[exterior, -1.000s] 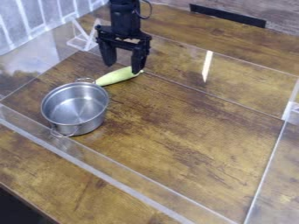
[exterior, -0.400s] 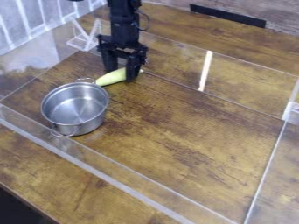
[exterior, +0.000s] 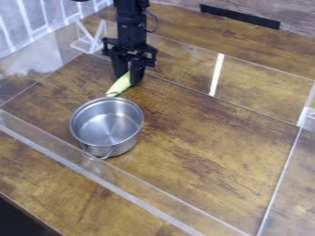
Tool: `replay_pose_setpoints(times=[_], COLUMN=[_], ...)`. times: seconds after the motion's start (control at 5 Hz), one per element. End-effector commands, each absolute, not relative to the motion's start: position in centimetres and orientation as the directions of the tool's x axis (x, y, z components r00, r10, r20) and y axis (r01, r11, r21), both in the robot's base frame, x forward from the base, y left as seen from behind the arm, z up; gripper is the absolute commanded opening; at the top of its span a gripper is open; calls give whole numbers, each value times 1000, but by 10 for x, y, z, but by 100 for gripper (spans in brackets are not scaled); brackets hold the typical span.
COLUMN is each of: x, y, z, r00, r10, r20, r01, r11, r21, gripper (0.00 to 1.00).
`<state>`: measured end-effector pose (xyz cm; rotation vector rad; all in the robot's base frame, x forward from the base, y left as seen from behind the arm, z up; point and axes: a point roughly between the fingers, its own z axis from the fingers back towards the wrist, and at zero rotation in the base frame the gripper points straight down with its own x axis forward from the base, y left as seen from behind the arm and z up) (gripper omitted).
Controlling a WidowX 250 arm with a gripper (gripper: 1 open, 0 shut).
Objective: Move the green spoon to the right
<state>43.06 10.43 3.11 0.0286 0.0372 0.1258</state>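
Pointing straight down at the far left of the wooden table, black pincer lowered onto the green spoon, fingers drawn in close on either side of the spoon's far end. Looks like a grip on the handle, though actual contact between pads and plastic too small to confirm. Only the yellow-green handle visible, slanting from under the fingertips down and left toward the viewer; silver bowl not made out. Handle's near tip just beside the far rim of the round steel pot, touching or apart impossible to tell. Pot upright, open side up, nothing seen inside, sitting near the left half of the table, closer to the viewer than the pincer. Clear acrylic wall running around the work area, with a bright glare streak on the right-hand far side. White rack-like object just behind and left of the arm, partly hidden.
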Motion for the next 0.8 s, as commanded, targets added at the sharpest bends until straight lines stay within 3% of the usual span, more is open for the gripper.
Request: replay_pose_setpoints(times=[0.0, 0.6], x=[436, 434], y=[98, 88], z=[46, 41], r00=[984, 974], r10=[180, 225], r20=[-8, -35], r01=[-180, -223], r11=[983, 973], r21=[49, 62], gripper=[0, 0])
